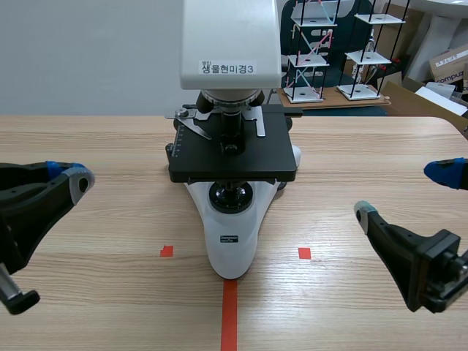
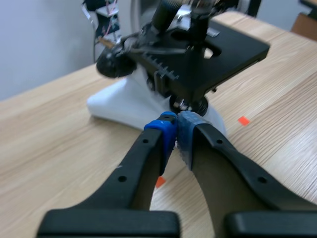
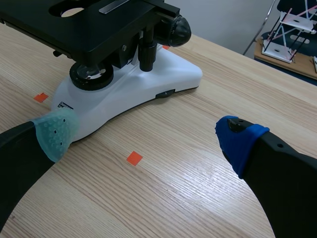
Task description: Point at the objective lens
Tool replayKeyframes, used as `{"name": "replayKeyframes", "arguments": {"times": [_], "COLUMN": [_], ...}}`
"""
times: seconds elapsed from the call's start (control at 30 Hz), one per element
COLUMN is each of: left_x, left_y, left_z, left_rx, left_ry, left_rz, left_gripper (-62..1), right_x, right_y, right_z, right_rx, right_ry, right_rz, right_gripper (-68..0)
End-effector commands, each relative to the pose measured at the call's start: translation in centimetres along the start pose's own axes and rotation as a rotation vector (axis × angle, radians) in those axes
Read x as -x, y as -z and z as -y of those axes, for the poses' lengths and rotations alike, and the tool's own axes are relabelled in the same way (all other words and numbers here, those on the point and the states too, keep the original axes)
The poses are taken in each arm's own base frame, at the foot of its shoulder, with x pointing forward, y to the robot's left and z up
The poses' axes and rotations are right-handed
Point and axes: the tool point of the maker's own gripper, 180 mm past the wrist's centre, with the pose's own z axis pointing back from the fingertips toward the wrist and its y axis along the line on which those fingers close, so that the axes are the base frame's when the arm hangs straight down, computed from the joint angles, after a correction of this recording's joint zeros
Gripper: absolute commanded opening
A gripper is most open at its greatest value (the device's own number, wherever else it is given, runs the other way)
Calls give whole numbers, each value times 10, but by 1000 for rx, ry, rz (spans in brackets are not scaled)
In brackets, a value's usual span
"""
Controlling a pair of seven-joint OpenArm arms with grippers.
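Pressing the fingers of our left gripper (image 2: pixel 176 131) together, pad against pad with nothing between, gives us one narrow tip, probably meant for pointing. It sits low to the left of the microscope (image 1: pixel 232 234). The objective lens (image 1: pixel 232 123) hangs under the white head (image 1: pixel 230 44), just above the black stage (image 1: pixel 205 157), at the middle of the table (image 1: pixel 124 241). Our right gripper (image 3: pixel 146 139) stands wide open and empty, well apart on the right, seemingly out of the way.
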Motion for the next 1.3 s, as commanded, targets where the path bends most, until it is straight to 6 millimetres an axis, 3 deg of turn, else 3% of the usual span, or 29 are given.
{"name": "replayKeyframes", "arguments": {"times": [0.0, 0.3, 0.7, 1.27], "left_x": [-7, 2, 0, -18], "left_y": [5, 28, 59, 86], "left_z": [-1, 0, 9, 25], "left_rx": [-1, 37, 83, 141], "left_ry": [-18, -46, -99, -105], "left_rz": [50, 78, 124, 162], "left_gripper": [-592, -592, -593, -593], "right_x": [-9, -9, -9, -9], "right_y": [2, 2, 2, 2], "right_z": [2, 2, 2, 2], "right_rx": [0, 0, 0, 0], "right_ry": [-9, -9, -10, -9], "right_rz": [33, 33, 33, 33], "right_gripper": [-71, -71, -71, -71]}}
